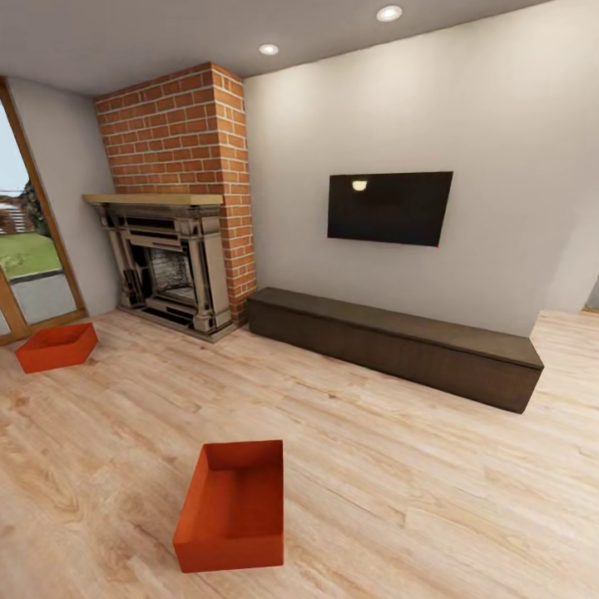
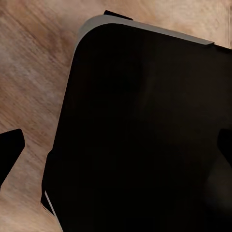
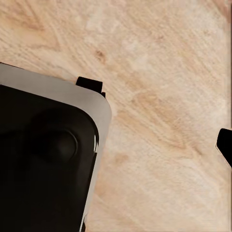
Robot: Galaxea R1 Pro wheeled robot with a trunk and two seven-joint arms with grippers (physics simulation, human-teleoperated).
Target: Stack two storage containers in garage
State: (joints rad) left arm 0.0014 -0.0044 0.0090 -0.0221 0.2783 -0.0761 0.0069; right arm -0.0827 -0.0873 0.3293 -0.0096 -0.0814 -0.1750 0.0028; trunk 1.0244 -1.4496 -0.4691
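A light wood-plank floor (image 1: 399, 466) with a wavy, knotted grain spreads across the living room, under plain pale walls and a ceiling with recessed round lights. The landmark is the red brick fireplace (image 1: 179, 208), a tall chimney column with a pale mantel and a dark, ornate surround. To its right, against the wall, runs a long dark low cabinet (image 1: 399, 341), a matte box shape, with a flat black TV (image 1: 389, 207) mounted above it. To the fireplace's left stands a wood-framed glass door (image 1: 29, 249) showing grass outside. One storage container (image 1: 56, 346), a red-orange open-top bin with smooth walls, sits on the planks just left of the hearth; the second storage container (image 1: 235, 505) (identical in shape) lies well in front of the fireplace. The wrist views look down at the robot's black, rounded base (image 2: 145, 135) over the planks. I cannot tell whether either hand is apart or together.
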